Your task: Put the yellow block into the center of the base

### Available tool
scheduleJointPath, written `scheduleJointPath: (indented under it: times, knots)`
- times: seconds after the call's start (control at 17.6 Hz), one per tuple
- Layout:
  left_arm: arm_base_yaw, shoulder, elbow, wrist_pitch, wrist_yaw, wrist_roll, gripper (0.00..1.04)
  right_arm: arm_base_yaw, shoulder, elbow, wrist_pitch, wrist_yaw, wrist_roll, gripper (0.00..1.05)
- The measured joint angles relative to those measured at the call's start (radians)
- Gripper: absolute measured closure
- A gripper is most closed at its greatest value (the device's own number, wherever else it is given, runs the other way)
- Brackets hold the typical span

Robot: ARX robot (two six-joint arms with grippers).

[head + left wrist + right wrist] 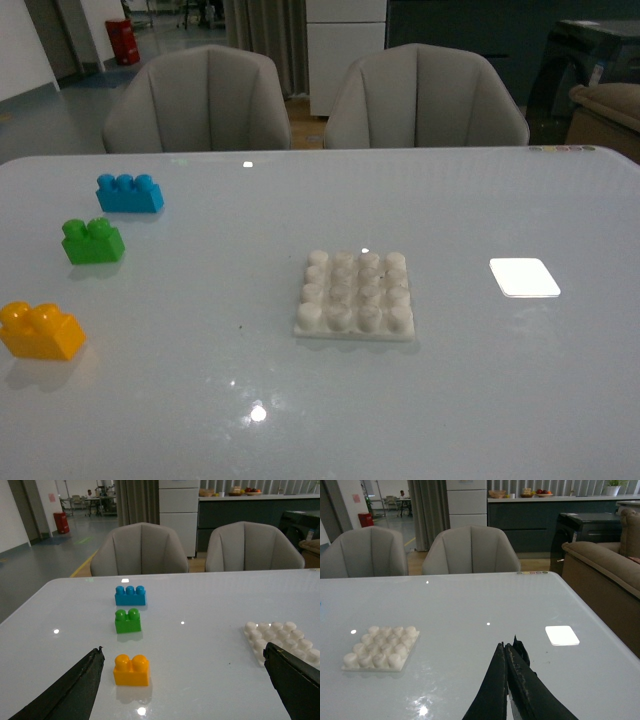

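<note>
A glossy pale counter (200, 410) stands before two grey chairs (195, 100). The yellow block (40, 330) sits at the near left with its studs up and its long axis running roughly side to side. It is well apart from the base (356, 295), which lies flat at mid-counter. A green brick (93, 241) and a blue brick (129, 193) line up behind the yellow block. The left hand (183, 652) is spread wide and empty. The right hand (506, 647) has its fingers pressed together on nothing.
</note>
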Motion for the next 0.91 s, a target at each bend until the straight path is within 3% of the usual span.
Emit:
scheduleJointPath:
  times: [0.06, 0.11, 0.34, 0.63, 0.91]
  knots:
    - [0.0, 0.0, 0.0, 0.0, 0.0, 0.0, 0.07, 0.0, 0.0, 0.0, 0.0, 0.0, 0.0, 1.03]
    - [0.0, 0.0, 0.0, 0.0, 0.0, 0.0, 0.07, 0.0, 0.0, 0.0, 0.0, 0.0, -0.001, 0.95]
    - [0.0, 0.0, 0.0, 0.0, 0.0, 0.0, 0.07, 0.0, 0.0, 0.0, 0.0, 0.0, -0.001, 0.58]
    - [0.0, 0.0, 0.0, 0.0, 0.0, 0.0, 0.07, 0.0, 0.0, 0.0, 0.0, 0.0, 0.0, 0.05]
    - [0.0, 0.0, 0.0, 0.0, 0.0, 0.0, 0.07, 0.0, 0.0, 0.0, 0.0, 0.0, -0.001, 0.06]
